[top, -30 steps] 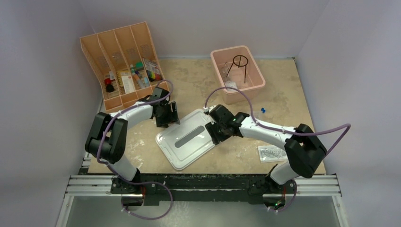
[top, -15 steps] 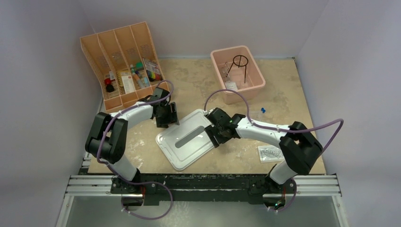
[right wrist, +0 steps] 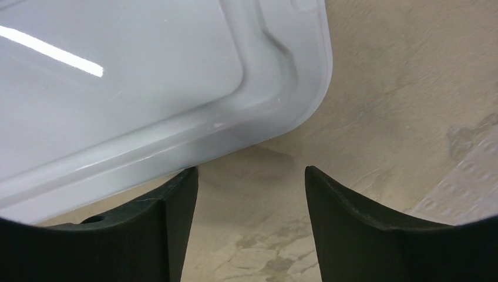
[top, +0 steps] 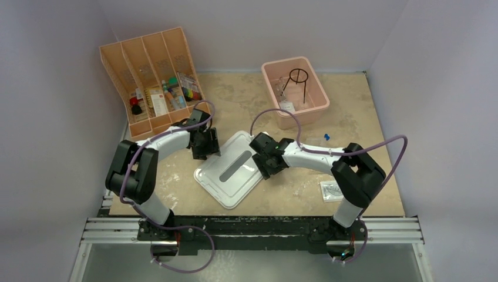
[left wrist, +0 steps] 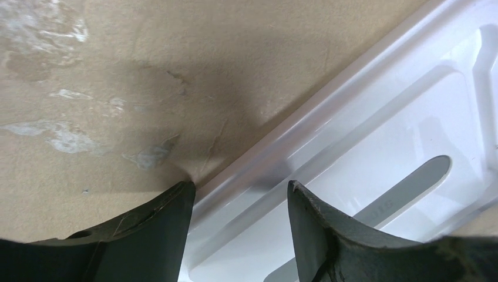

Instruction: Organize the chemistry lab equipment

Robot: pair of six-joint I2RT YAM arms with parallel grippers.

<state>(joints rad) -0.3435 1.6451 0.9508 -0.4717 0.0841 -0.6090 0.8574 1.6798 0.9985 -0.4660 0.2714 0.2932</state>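
Note:
A white plastic lid [top: 230, 171] lies flat mid-table. My left gripper [top: 207, 147] is open at its far left rim; in the left wrist view the gripper [left wrist: 241, 194] straddles the lid's raised rim [left wrist: 329, 117]. My right gripper [top: 266, 162] is open at the lid's right corner; in the right wrist view the gripper [right wrist: 251, 176] is over bare table, its left finger [right wrist: 170, 217] against the lid [right wrist: 117, 88]. The black wire ring tripod [top: 298, 79] stands in the pink tub [top: 305, 111]. A small blue item [top: 326, 137] and a clear packet [top: 333, 189] lie at the right.
The orange divided tray [top: 126, 53] at the far left holds several small items. A clear dotted thing [right wrist: 470, 179] shows at the right edge of the right wrist view. Purple cables loop over both arms. Walls close in at left, back and right.
My right gripper has moved left and slightly away, and the white lid has shifted and turned a little with it. The left gripper has hardly moved.

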